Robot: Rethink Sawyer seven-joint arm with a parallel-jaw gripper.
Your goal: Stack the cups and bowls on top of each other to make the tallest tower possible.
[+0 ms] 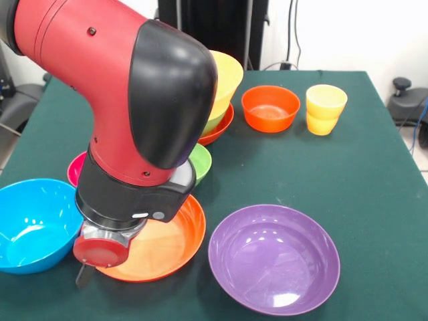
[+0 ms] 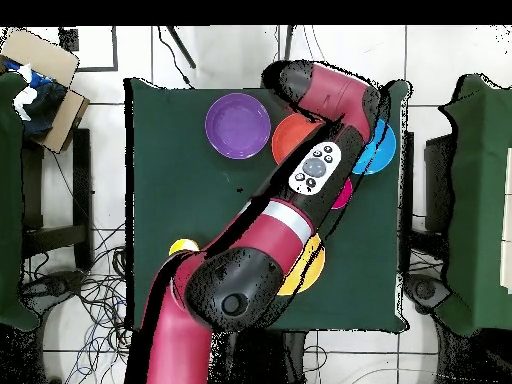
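Two yellow cups (image 1: 326, 109) stacked; one purple bowl (image 1: 273, 258).

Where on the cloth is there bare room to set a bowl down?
Bare cloth lies between the purple bowl and the stacked yellow cups, toward that table edge. It is crowded around the orange plate, blue bowl and the tower.

Cups (image 1: 326, 108) right of tower (image 1: 224, 100)

No readable text, label, brand, number or sign is showing on anything in either view.
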